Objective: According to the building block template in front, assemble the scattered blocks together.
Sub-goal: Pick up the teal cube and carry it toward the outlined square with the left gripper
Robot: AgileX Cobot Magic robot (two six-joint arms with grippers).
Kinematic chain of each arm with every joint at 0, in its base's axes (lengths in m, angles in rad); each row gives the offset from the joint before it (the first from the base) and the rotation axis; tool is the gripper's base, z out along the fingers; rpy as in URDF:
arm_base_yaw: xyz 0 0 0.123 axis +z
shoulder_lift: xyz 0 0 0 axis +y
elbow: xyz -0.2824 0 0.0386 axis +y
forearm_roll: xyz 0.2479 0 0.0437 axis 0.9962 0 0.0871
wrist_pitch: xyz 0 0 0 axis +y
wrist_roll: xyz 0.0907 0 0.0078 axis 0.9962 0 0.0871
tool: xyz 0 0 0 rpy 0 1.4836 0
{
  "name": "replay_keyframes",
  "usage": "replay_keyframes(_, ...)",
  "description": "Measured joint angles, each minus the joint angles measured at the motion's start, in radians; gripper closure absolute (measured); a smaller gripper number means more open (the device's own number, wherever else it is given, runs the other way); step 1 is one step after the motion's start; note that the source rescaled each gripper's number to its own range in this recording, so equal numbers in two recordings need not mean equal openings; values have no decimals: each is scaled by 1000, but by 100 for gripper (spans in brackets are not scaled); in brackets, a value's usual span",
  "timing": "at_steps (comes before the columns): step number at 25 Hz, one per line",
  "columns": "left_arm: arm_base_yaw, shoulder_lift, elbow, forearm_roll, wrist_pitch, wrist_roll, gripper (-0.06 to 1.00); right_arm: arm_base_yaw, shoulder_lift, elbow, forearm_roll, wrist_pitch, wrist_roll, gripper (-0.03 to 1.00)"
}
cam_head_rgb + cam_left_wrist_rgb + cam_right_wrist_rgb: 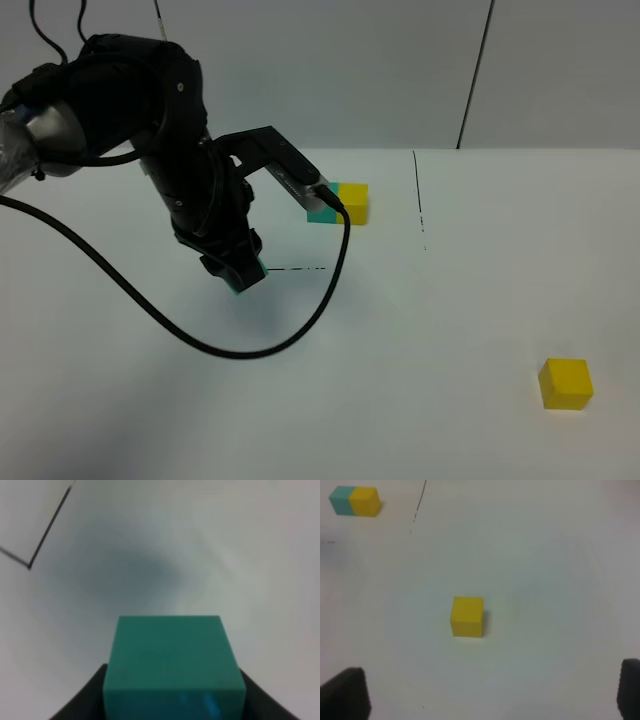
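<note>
My left gripper [243, 272] is shut on the teal cube [251, 279], well above the table's left middle. In the left wrist view the teal cube [172, 665] fills the space between the dark fingers [82, 702]. The template [340, 205], a teal-yellow bar, lies at the back centre, its teal end partly hidden by the left arm's wrist camera. The loose yellow cube [566, 383] sits alone at the front right. In the right wrist view my right gripper [485, 695] stands open, well away from the yellow cube [467, 616], with the template [356, 501] further off.
A black cable [200, 340] loops from the left arm across the white table [430, 330]. Thin black lines [420, 200] mark the tabletop behind the centre. A light wall [400, 70] stands behind the table.
</note>
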Motion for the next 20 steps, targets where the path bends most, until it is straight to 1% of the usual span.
replay_keyframes(5, -106, 55, -58, 49, -2, 208, 94, 0, 0, 0, 0, 0, 0, -3)
replay_keyframes(8, -161, 95, -60, 70, -30, 328, 94, 0, 0, 0, 0, 0, 0, -3)
replay_keyframes(10, -185, 116, -61, 80, -58, 392, 94, 0, 0, 0, 0, 0, 0, -3)
replay_keyframes(13, -209, 151, -77, 83, -89, 433, 94, 0, 0, 0, 0, 0, 0, -3)
replay_keyframes(20, -224, 248, -181, 88, -64, 447, 94, 0, 0, 0, 0, 0, 0, -3)
